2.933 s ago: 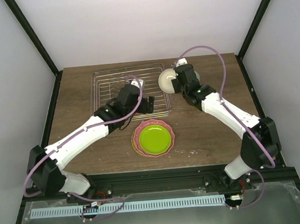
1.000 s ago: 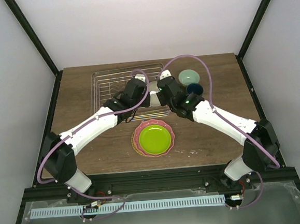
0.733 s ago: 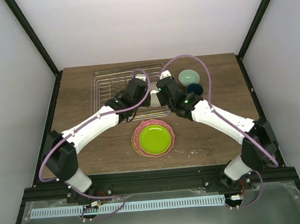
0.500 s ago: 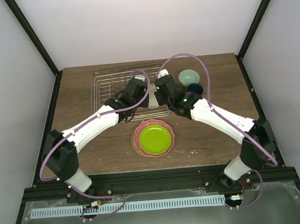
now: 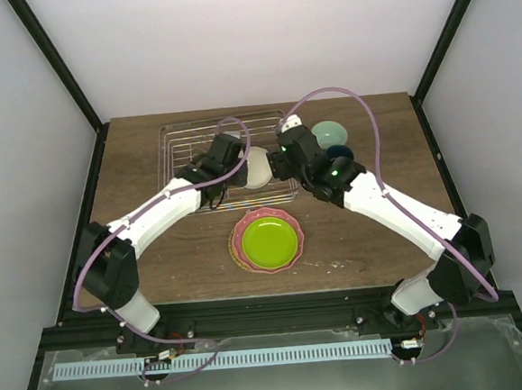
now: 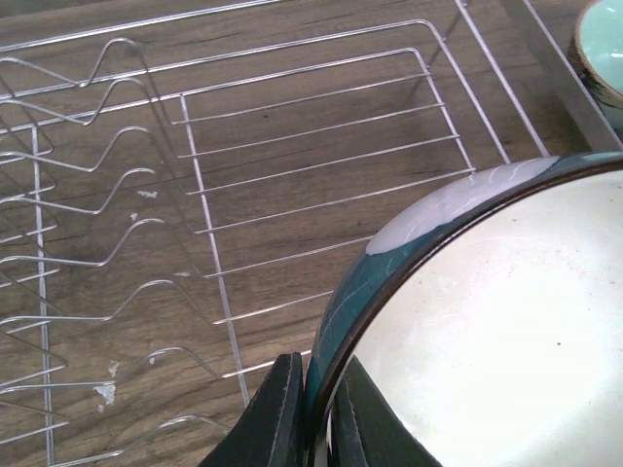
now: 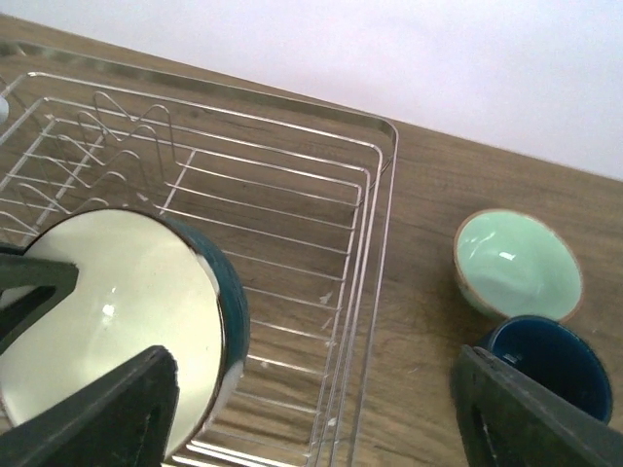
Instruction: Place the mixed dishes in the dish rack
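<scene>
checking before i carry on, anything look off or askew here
Only the cream bowl: it is tilted on edge over the dish rack, pinched at its rim by the left claw. Nothing looks spilled or broken.

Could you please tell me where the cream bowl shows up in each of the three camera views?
Top external: the cream bowl sits at centre, over the right end of the dish rack.
Left wrist: it fills the lower right, its rim pinched by the left tool.
Right wrist: it is at the lower left, over the rack.
Shared landmark: the dish rack wires.
</scene>
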{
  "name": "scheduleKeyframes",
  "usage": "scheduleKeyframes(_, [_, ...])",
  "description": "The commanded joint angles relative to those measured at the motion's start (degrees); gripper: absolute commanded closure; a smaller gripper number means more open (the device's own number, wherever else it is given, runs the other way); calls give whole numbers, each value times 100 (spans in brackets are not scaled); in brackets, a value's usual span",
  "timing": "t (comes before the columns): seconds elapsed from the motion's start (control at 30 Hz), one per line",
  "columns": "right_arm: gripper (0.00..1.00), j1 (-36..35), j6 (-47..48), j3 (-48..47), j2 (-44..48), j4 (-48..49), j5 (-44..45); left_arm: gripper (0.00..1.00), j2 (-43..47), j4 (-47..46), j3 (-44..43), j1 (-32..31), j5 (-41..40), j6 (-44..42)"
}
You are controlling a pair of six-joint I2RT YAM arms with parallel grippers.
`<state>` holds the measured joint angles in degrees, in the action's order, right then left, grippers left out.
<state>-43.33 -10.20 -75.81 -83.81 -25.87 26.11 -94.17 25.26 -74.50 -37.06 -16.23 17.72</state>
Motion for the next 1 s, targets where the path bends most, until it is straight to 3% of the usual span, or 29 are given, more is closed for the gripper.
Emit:
scheduleKeyframes(0.0, [16, -36, -32, 292, 527, 51, -436, 100, 408, -468, 158, 337, 394, 106])
scheduleKeyframes(0.1, [1, 35, 35, 823, 1008, 622, -1196, 100, 677, -754, 516, 648, 1020, 209])
scheduleKeyframes(0.33, [0, 1023, -158, 1897, 1750, 2045, -4132, 100, 1227, -1445, 1125, 1189, 2521, 592])
scheduleKeyframes(0.57, [0, 1116, -236, 2342, 1641, 3217, -6339, 100, 1308, -2205, 1397, 1262, 3737, 1018])
scheduleKeyframes(0.67, [0, 1115, -368, 2475, 1573, 3525, -6663, 100, 1262, -2374, 1491, 1263, 3899, 1116])
scheduleKeyframes(0.97, [0, 1112, -425, 2364, 1124, 3380, -6467, 100, 1286, -2504, 1552, 1262, 4041, 1188])
